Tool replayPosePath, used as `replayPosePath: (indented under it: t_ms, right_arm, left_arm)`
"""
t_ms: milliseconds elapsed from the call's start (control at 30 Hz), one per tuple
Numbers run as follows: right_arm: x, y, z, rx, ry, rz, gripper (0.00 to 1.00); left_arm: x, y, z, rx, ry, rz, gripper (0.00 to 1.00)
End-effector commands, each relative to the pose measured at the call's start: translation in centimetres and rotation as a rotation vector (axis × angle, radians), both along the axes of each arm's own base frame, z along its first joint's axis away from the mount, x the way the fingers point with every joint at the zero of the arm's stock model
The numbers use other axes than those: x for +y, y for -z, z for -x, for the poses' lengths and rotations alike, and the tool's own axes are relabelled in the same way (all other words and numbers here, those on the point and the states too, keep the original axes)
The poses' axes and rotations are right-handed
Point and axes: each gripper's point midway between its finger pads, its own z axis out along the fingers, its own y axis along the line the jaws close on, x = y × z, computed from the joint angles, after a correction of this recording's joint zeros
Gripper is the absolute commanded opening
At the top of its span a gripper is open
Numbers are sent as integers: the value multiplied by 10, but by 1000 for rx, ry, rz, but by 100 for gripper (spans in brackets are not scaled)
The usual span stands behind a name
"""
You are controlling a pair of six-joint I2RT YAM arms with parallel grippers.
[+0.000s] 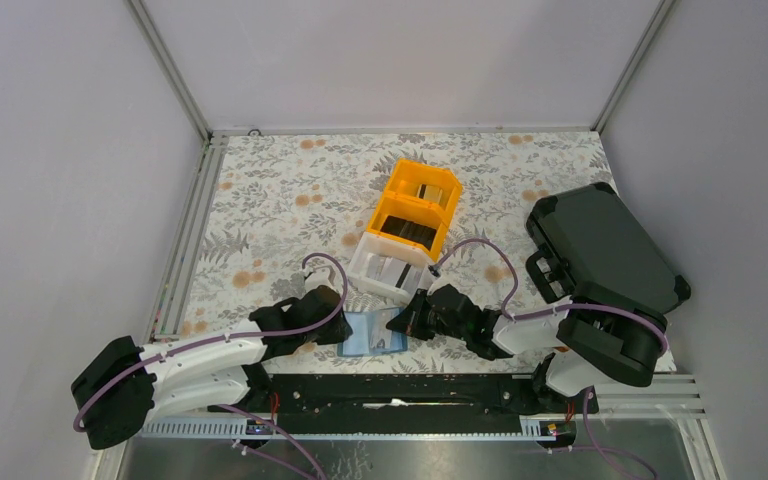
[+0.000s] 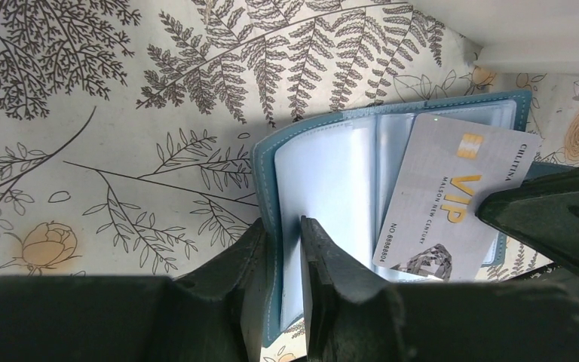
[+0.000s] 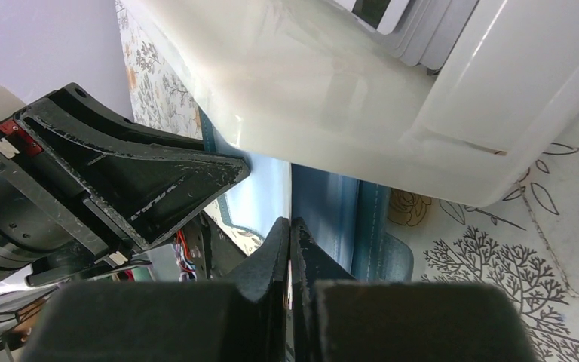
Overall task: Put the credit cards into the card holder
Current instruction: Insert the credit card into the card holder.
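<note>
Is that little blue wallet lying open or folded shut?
Open: the card holder shows pale inner pockets facing up, with a silver VIP card across them.

A table covered with a pale cloth (image 1: 280, 200) printed with grey ferns and orange flowers stands between plain white walls. Near its middle an orange plastic bin (image 1: 418, 203) touches a white bin (image 1: 392, 268) just in front of it. A large black hard case (image 1: 605, 250) lies closed at the right side, well apart from the bins.
</note>
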Motion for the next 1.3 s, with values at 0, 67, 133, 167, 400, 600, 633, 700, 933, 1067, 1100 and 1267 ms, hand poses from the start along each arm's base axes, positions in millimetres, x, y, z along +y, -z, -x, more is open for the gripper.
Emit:
replayPosePath:
  t_ms: [0, 67, 133, 167, 400, 600, 633, 700, 933, 1067, 1100, 1267]
  right_arm:
    - [7, -14, -7, -28, 1, -44, 0]
    - [8, -17, -8, -30, 2, -55, 0]
    - [9, -19, -9, -33, 1, -64, 0]
    - [10, -21, -9, -34, 1, -67, 0]
    - [12, -32, -13, -51, 7, -93, 0]
    - [18, -34, -11, -52, -20, -109, 0]
    - [20, -35, -10, -50, -30, -116, 0]
    - [23, -33, -10, -46, -38, -116, 0]
    - [25, -20, -8, -21, -52, -91, 0]
    - [21, -11, -6, -4, -44, -64, 0]
    - [20, -10, -6, -4, -42, -61, 0]
    - [15, -8, -8, -18, -36, -22, 0]
  left_arm:
    - [19, 20, 13, 53, 16, -89, 22]
    - [19, 20, 13, 53, 15, -86, 22]
    - [19, 20, 14, 54, 16, -87, 22]
    - [19, 20, 14, 54, 17, -87, 22]
    - [19, 21, 14, 55, 16, -85, 20]
    - [19, 21, 14, 55, 15, -85, 20]
    - [19, 21, 14, 56, 16, -85, 20]
    - [19, 21, 14, 57, 16, -84, 20]
    - [18, 20, 15, 56, 16, -79, 20]
    - [19, 21, 15, 57, 18, -80, 19]
    - [19, 21, 15, 56, 18, -80, 19]
    - [19, 21, 15, 56, 17, -80, 19]
